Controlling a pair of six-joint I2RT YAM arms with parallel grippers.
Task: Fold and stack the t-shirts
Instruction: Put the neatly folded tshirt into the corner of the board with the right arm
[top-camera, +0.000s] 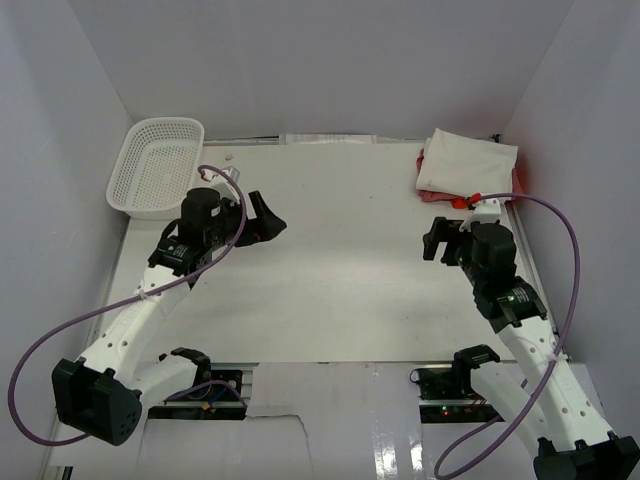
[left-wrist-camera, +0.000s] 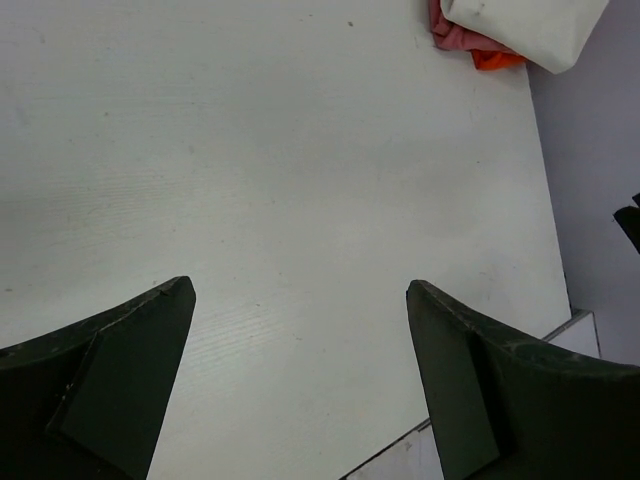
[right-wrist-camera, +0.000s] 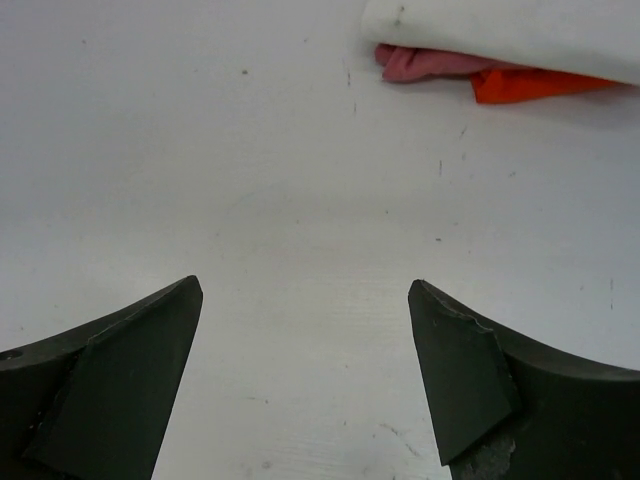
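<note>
Top external view: cream shirt lies folded atop red shirt at the far right corner of the table; left gripper and right gripper both stand wide apart, gripping nothing.

There are a cream-white t-shirt and a red t-shirt.
</note>
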